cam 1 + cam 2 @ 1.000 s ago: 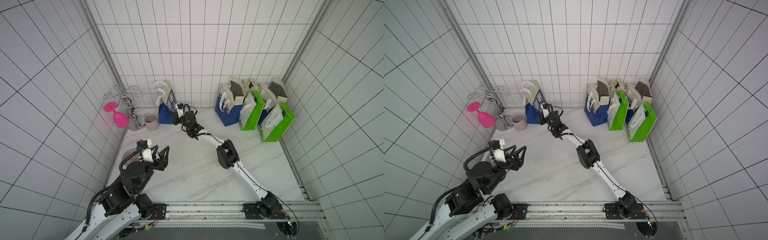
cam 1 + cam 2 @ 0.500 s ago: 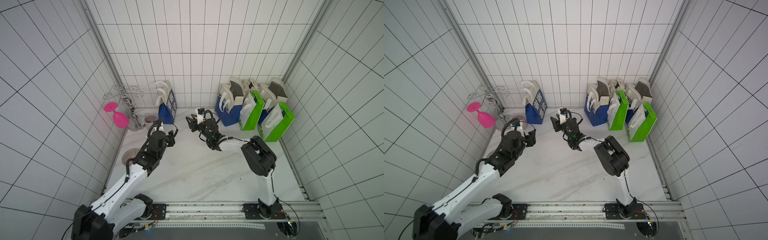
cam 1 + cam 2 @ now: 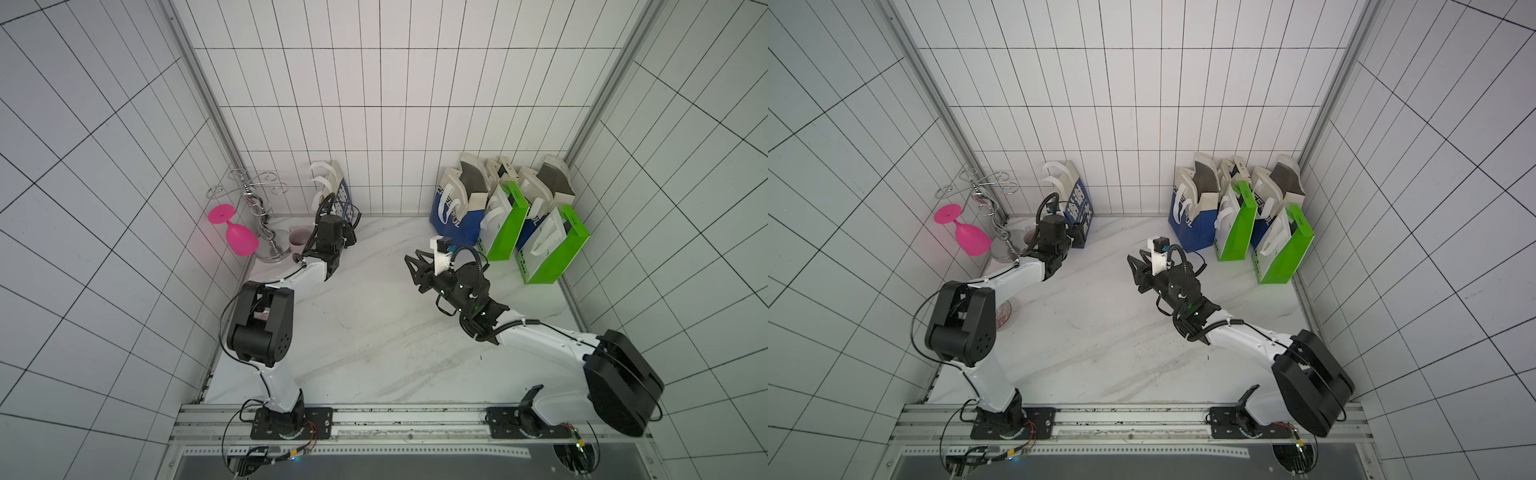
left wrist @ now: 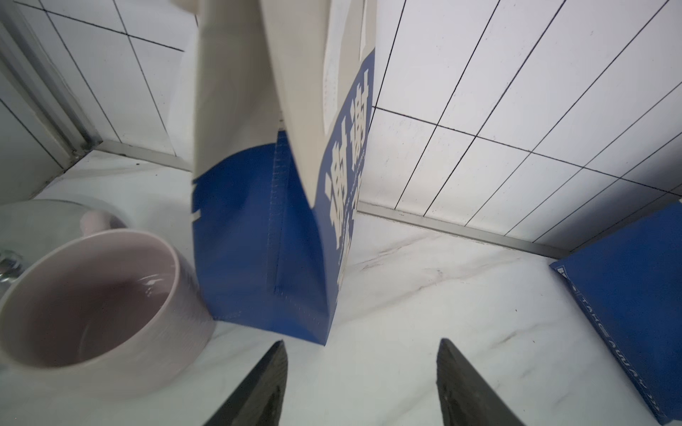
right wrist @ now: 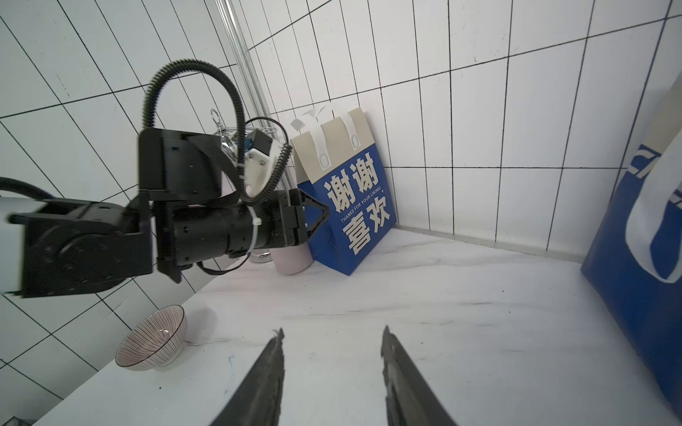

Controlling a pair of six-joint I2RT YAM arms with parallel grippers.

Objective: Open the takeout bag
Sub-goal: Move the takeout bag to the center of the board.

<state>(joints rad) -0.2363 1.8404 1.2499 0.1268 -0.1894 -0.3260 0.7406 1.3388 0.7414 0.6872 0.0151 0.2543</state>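
The takeout bag (image 3: 337, 195) (image 3: 1079, 203) is blue below and beige above, with white handles. It stands at the back left, leaning on the wall. In the right wrist view the takeout bag (image 5: 350, 206) looks flat, with its handles up. My left gripper (image 3: 351, 233) (image 4: 361, 342) is open and holds nothing. It hovers at about the bag's mid-height, beside its front. My right gripper (image 3: 413, 273) (image 3: 1135, 274) (image 5: 333, 329) hovers open and holds nothing over the middle of the table, pointing toward the bag.
A pink mug (image 3: 299, 239) (image 4: 92, 295) touches the bag's left side, beside a metal rack (image 3: 262, 208) and a pink wine glass (image 3: 239, 237). A striped bowl (image 5: 155, 339) sits by the left wall. Several blue and green bags (image 3: 503, 216) crowd the back right corner.
My right gripper, shut at the bag a second ago, has opened and drawn back to the table's middle. My left arm has swung from the front left up to the bag.
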